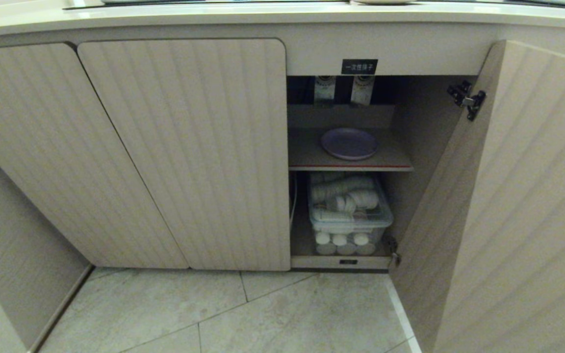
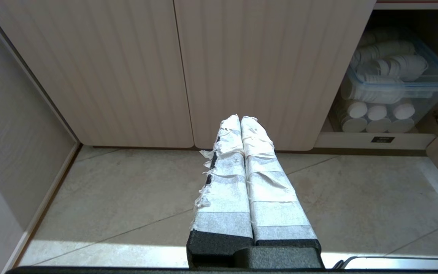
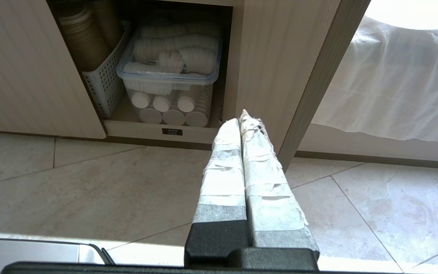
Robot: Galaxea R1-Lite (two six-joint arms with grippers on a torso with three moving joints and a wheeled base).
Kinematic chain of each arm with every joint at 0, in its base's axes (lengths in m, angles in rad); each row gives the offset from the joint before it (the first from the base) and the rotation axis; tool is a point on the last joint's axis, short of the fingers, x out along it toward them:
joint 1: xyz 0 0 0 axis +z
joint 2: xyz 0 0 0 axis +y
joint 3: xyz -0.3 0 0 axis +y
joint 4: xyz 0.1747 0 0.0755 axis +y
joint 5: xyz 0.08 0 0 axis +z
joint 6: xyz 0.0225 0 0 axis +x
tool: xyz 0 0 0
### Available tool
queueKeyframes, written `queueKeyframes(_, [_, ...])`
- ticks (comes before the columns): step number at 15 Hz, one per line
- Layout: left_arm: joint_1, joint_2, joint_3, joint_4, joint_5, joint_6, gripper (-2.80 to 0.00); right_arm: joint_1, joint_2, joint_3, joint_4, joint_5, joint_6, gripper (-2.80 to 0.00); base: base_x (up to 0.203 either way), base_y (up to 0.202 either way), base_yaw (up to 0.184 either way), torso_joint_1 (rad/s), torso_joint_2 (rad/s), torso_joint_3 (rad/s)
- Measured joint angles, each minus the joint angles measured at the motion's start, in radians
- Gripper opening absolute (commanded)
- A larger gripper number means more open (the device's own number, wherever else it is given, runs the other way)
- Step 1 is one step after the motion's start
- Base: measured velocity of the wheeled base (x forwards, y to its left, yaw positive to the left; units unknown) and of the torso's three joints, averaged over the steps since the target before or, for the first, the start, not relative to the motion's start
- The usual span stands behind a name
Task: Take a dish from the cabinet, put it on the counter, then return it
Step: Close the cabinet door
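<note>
- The dish (image 1: 349,143) lies on the cabinet (image 1: 184,147) shelf (door swung right).
- Left gripper (image 2: 240,118) and right gripper (image 3: 240,121): fingers pressed together, empty, above the floor.

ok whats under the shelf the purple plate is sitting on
Under the shelf holding the dish sits a clear lidded bin of white cups, beside a white perforated basket of brown cups. Anything behind them is hidden.
</note>
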Motion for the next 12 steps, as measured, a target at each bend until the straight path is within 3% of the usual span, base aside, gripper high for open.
queueKeyframes(7, [0.0, 0.0, 0.0, 0.0, 0.0, 0.0, -2.8, 0.0, 0.0, 0.0, 0.0, -0.006, 0.004, -2.8, 0.0, 0.0, 0.0, 0.0, 0.0, 0.0])
queueKeyframes(10, [0.0, 0.0, 0.0, 0.0, 0.0, 0.0, -2.8, 0.0, 0.0, 0.0, -0.011, -0.037, 0.096, -2.8, 0.0, 0.0, 0.0, 0.0, 0.0, 0.0])
queueKeyframes(12, [0.0, 0.0, 0.0, 0.0, 0.001, 0.0, -2.8, -0.001, 0.0, 0.0, -0.021, -0.041, 0.094, -2.8, 0.0, 0.0, 0.0, 0.0, 0.0, 0.0])
